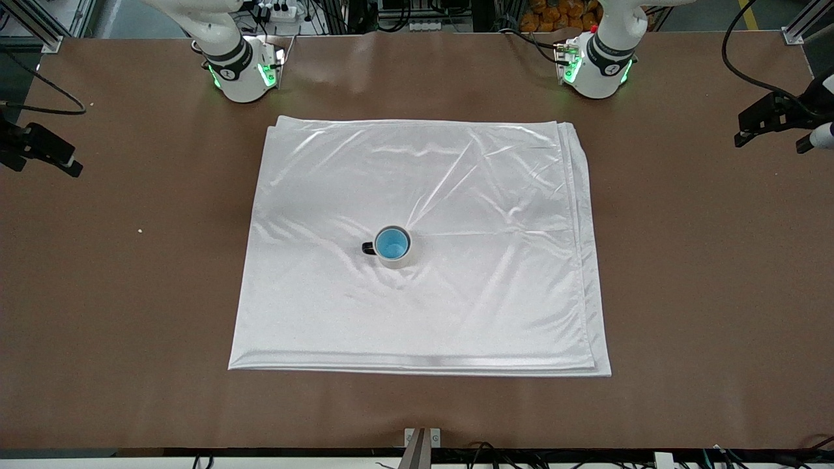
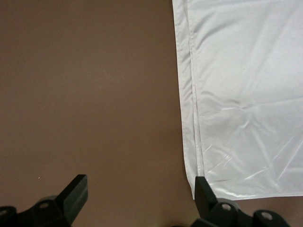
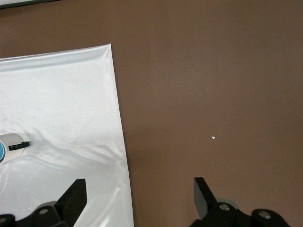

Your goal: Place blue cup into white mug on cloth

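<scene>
While the blue cup (image 1: 391, 243) sits inside the white mug (image 1: 395, 260) near the middle of the cloth (image 1: 456, 195), both arms wait. The left hand (image 2: 140, 196) hangs over the brown worktop (image 1: 704, 260) beside the cloth's edge, fingers apart and empty; the right hand (image 3: 139, 198), likewise spread, hangs over the cloth's edge.

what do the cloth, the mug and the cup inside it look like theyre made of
The cloth: thin woven fabric with a satin-like sheen, judging by its bright highlights and soft creases; possibly synthetic.

The white mug: looks like glazed ceramic, with a smooth cream wall and a dark handle.

The blue cup, nested in the mug: smooth and evenly coloured inside; plastic or glazed ceramic, I cannot tell which.
</scene>
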`<state>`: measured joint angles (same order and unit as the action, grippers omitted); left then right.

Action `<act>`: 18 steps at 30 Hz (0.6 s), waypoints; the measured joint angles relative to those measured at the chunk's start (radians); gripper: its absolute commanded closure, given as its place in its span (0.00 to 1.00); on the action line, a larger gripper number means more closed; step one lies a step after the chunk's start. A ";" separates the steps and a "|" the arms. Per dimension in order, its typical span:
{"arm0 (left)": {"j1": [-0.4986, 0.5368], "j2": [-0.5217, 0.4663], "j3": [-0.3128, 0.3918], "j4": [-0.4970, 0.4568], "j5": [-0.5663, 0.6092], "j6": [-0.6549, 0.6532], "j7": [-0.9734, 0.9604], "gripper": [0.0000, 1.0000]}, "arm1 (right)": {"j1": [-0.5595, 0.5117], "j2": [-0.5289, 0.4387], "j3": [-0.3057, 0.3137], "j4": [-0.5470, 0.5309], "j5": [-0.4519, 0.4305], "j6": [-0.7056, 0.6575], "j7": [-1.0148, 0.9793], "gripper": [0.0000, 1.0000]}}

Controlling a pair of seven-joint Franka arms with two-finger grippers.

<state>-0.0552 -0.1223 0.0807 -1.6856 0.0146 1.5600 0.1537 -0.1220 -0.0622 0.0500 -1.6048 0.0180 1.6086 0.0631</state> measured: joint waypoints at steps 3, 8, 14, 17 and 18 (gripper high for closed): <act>0.000 0.000 0.000 0.001 0.000 0.000 0.000 0.00 | 0.000 0.000 0.000 0.000 0.000 0.000 0.000 0.00; 0.000 0.000 -0.001 0.001 0.000 0.000 0.000 0.00 | 0.000 0.000 0.000 -0.001 0.000 0.000 0.000 0.00; 0.000 0.000 -0.001 0.001 0.000 -0.006 0.000 0.00 | -0.001 0.000 0.000 -0.001 0.000 0.000 0.000 0.00; 0.000 0.000 -0.001 0.001 0.000 -0.007 0.000 0.00 | -0.001 0.000 0.000 -0.001 0.000 0.000 0.000 0.00; 0.000 0.000 -0.001 0.001 0.000 -0.007 0.000 0.00 | -0.001 0.000 0.000 -0.001 0.000 0.000 0.000 0.00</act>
<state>-0.0552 -0.1223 0.0793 -1.6846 0.0146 1.5529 0.1537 -0.1229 -0.0620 0.0497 -1.6062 0.0180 1.6083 0.0631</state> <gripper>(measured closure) 0.000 0.000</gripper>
